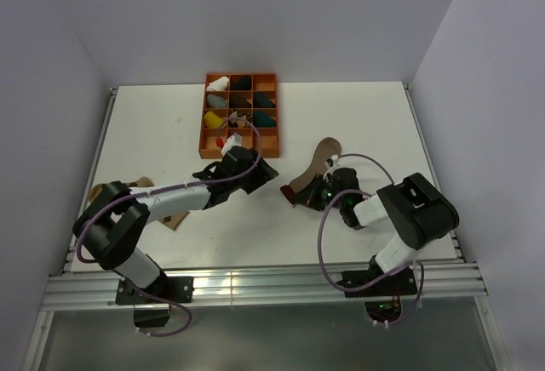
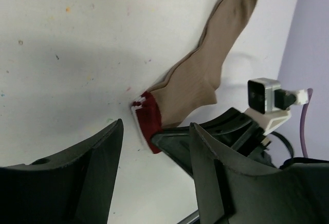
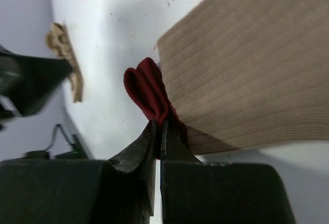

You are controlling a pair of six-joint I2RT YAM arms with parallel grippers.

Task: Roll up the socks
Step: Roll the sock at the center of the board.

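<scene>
Operator: What is held at the near side?

Reviewer: The right fingers [image 3: 139,147] are seen clenched on the dark red cuff [image 3: 146,88] of the tan sock [image 2: 205,75]; the cuff is bunched into a fold just ahead of the tips. The left fingers [image 2: 97,167] are spread, with nothing between them, and are poised just beside that cuff.

Operator: And where are the socks lying?

Reviewer: The tan sock is laid flat on the white desk [image 1: 366,116], right of centre, its toe pointed toward the far edge. A second tan sock [image 1: 100,191], whose pattern can barely be made out, is left well apart at the desk's near left edge, partly covered by the left arm [image 1: 183,194]. Farther back, an orange compartment tray [image 1: 211,145] of rolled bundles [image 1: 220,84] is set.

Operator: What could go wrong?

Reviewer: Only a thin pinch of cuff is taken, so it could be pulled free, it is judged, once rolling is begun. The two sets of fingers are crowded together, so a knock could be caused by any careless closing. The second sock could be dragged toward the edge by the arm over it, and no pair can be rolled while the two are kept so far apart.

Operator: Any writing?

Reviewer: No brand, label or lettering can be read anywhere.
</scene>
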